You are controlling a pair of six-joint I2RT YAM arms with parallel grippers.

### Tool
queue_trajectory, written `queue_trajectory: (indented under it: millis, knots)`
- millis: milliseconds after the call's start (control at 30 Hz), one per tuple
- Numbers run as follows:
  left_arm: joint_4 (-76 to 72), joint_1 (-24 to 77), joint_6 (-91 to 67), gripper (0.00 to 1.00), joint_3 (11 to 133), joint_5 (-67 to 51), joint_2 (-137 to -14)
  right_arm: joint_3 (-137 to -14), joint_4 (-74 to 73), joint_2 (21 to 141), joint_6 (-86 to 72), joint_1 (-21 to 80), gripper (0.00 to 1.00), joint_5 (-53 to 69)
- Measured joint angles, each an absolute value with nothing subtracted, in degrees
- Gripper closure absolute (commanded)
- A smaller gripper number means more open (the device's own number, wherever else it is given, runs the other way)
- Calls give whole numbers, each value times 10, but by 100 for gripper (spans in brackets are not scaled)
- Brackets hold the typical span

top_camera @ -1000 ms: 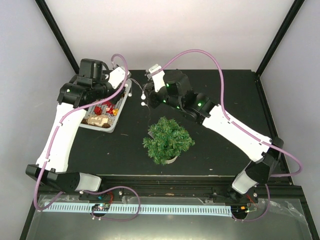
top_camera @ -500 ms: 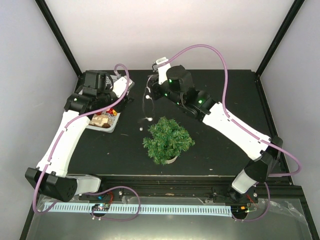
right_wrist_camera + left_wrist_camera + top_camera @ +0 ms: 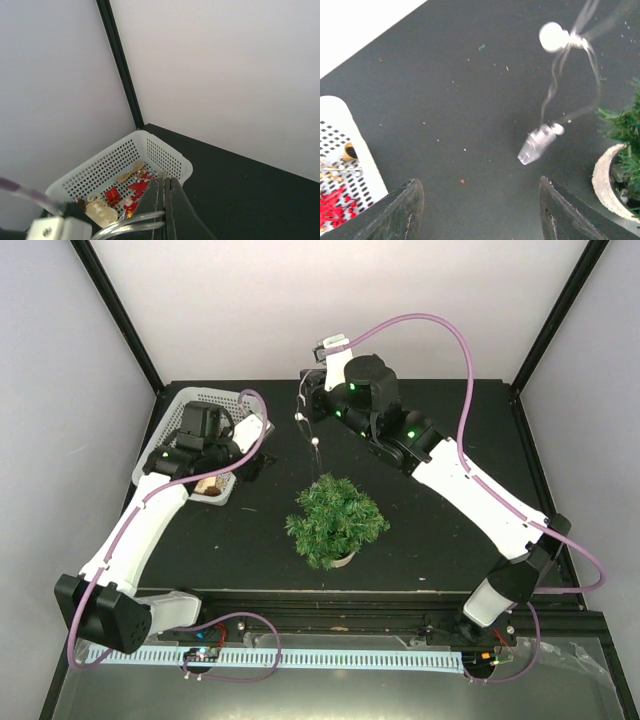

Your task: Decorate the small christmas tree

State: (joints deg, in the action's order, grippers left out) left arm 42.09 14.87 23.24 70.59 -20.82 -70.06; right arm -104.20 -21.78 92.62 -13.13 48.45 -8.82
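The small christmas tree, bushy and dark green, stands in its cream pot near the table's front middle. My right gripper hovers behind it, shut on a clear string with white beads that dangles over bare tabletop. In the right wrist view the gripper pinches the string's loops. My left gripper is open and empty between basket and tree. In its wrist view the gripper is over bare tabletop, with the string's bead and clear end piece ahead, and the tree at right.
A white perforated basket sits at the back left, half under my left arm. It holds red and gold ornaments. Black frame posts rise at the table's back corners, the left one close to the basket.
My left gripper opened and let the string go, then drew back toward the basket's near side. My right gripper lifted the string, which now hangs behind the tree.
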Motion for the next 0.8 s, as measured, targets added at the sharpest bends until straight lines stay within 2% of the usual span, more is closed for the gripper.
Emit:
queue_trajectory:
  millis: [233, 800]
  knots:
    - [377, 149, 251, 38, 641, -247, -701, -1083, -228, 930, -138, 475, 99, -84]
    - [291, 148, 276, 39, 645, -368, -737, -1258, -301, 1044, -152, 471, 99, -73]
